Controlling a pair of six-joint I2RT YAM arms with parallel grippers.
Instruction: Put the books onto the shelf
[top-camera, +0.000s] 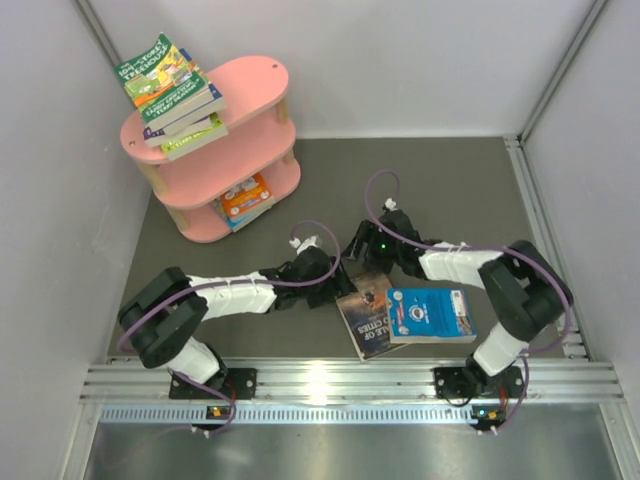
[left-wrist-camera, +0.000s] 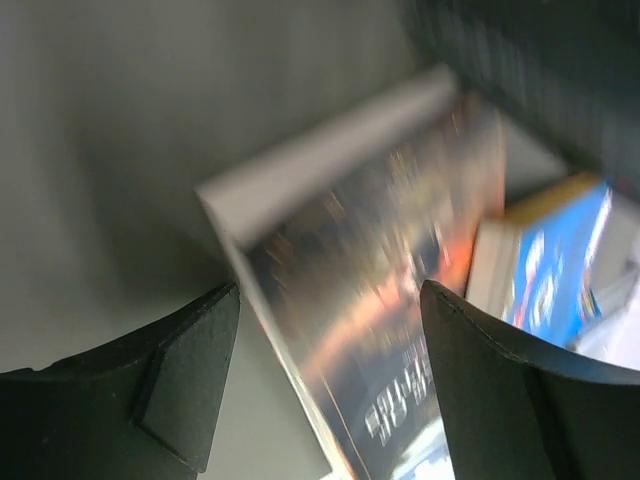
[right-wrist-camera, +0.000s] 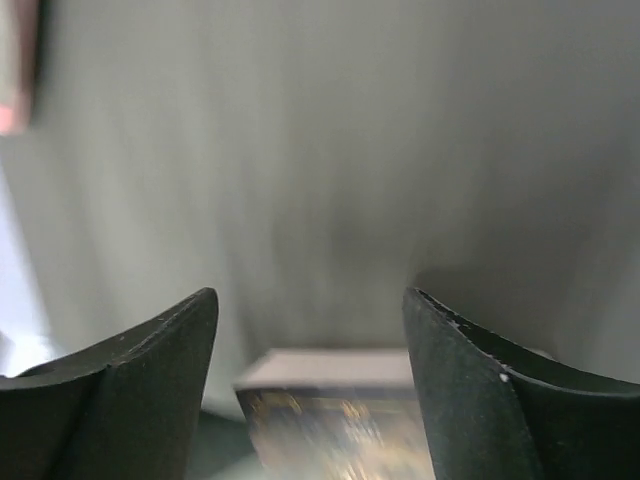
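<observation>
A dark brownish book (top-camera: 368, 318) lies on the grey table beside a blue-covered book (top-camera: 432, 314). My left gripper (top-camera: 338, 283) is at the dark book's left upper corner. In the left wrist view the blurred dark book (left-wrist-camera: 380, 260) runs between the open jaws of my left gripper (left-wrist-camera: 330, 300), and the blue book (left-wrist-camera: 560, 260) shows behind. My right gripper (top-camera: 365, 262) hangs open just above the dark book's far end (right-wrist-camera: 340, 420), with its jaws (right-wrist-camera: 310, 300) empty. The pink shelf (top-camera: 255, 90) stands at the back left. Several books (top-camera: 168, 85) are stacked on its top board and more (top-camera: 245, 198) lie on the bottom one.
White walls close in the table on the left, back and right. An aluminium rail (top-camera: 340, 380) runs along the near edge, where both arm bases are bolted. Purple cables loop over both arms.
</observation>
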